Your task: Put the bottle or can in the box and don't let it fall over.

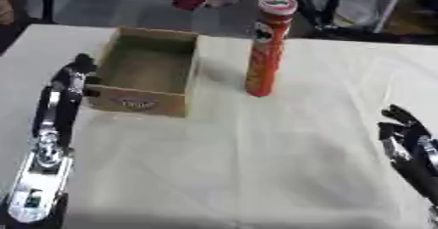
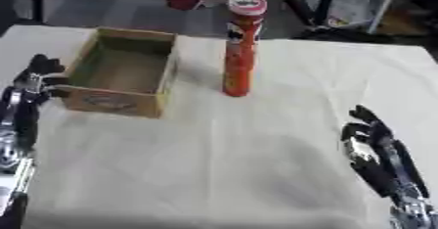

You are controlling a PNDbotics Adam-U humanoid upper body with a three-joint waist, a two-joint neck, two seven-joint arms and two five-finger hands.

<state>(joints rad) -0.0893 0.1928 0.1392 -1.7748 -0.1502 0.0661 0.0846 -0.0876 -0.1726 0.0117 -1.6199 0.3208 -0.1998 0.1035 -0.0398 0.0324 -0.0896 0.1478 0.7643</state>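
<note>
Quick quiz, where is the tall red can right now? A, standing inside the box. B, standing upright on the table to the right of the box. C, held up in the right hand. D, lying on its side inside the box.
B: the can stands upright on the white cloth, right of the open box and apart from it, with neither hand touching it.

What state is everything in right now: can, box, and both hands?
Can: upright on the table, lid on, right of the box, apart from it, not held.
Box: open-topped, nothing visible inside, upright.
Left hand: at the box's left wall, holding nothing; contact and finger pose unclear.
Right hand: open, near the lower right, away from the can, holding nothing.
Table: covered with a light cloth.
</note>
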